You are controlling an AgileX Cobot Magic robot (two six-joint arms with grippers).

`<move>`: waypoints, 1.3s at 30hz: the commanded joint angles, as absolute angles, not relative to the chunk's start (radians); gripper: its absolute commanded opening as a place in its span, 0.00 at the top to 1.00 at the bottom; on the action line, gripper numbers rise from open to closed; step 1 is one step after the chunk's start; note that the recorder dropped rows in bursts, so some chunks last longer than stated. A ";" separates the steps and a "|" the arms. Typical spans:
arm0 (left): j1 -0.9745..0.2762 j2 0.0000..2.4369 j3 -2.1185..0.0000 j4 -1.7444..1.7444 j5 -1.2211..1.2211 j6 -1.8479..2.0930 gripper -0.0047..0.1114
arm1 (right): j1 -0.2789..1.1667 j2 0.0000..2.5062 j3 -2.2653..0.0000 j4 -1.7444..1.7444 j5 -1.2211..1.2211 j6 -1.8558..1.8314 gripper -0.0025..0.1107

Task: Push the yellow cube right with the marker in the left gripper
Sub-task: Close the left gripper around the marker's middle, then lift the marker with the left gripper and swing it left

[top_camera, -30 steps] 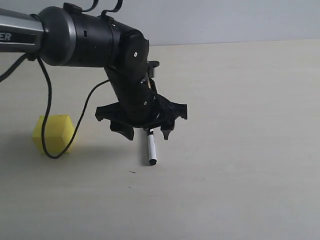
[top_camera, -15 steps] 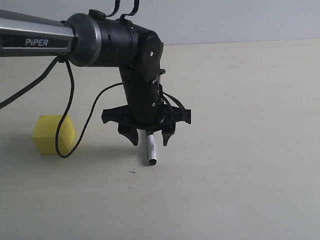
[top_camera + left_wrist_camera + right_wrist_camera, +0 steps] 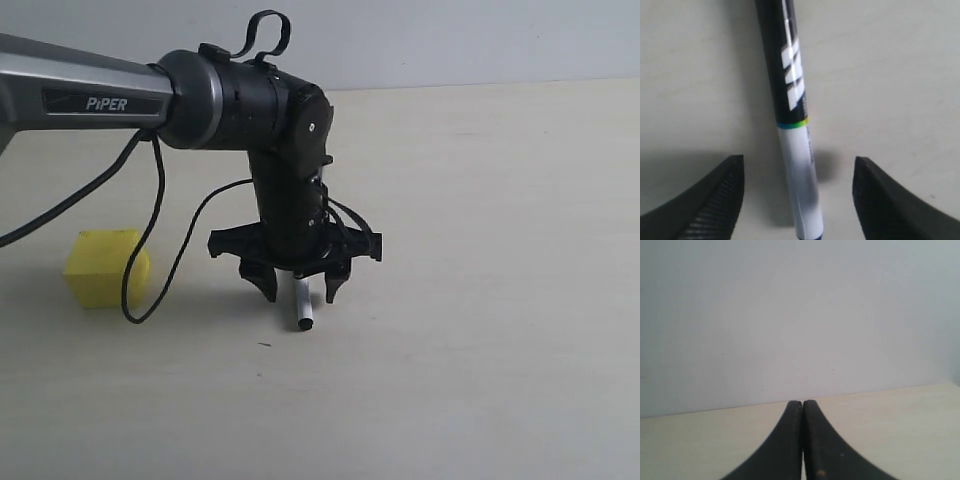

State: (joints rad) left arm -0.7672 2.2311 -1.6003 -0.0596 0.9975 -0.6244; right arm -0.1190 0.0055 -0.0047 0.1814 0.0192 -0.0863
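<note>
marker (image 3: 303, 310) sits untouched between parted fingers of left gripper (image 3: 300, 295); yellow cube (image 3: 103, 267) well apart; right gripper (image 3: 802, 406) closed.

Exterior view looks down across table (image 3: 500, 380), left wrist close above marker (image 3: 796, 165) both share, right wrist faces wall (image 3: 790, 315)

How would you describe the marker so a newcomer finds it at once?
Follow the PIPER arm from the exterior view's left down to the left gripper, open over the pale table. The marker lies between its fingers, touching neither. It is the only thin pen, white barrel with black cap, unlike the blocky yellow cube further left.
</note>
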 commanded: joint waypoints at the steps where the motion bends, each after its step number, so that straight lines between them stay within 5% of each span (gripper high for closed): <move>1: -0.768 2.228 -1.622 -0.054 0.994 -0.631 0.44 | -0.122 0.000 0.000 0.177 0.019 -0.092 0.98; 20: -0.768 2.243 -1.620 -0.054 1.010 -0.624 0.45 | -0.122 0.000 0.000 0.177 0.019 -0.092 0.98; 32: -0.768 2.243 -1.620 -0.054 1.015 -0.472 0.94 | -0.122 0.000 0.000 0.177 0.019 -0.092 0.98; 39: -0.766 2.204 -1.637 -0.046 1.014 -0.180 0.96 | -0.122 0.000 0.000 0.177 0.019 -0.092 0.98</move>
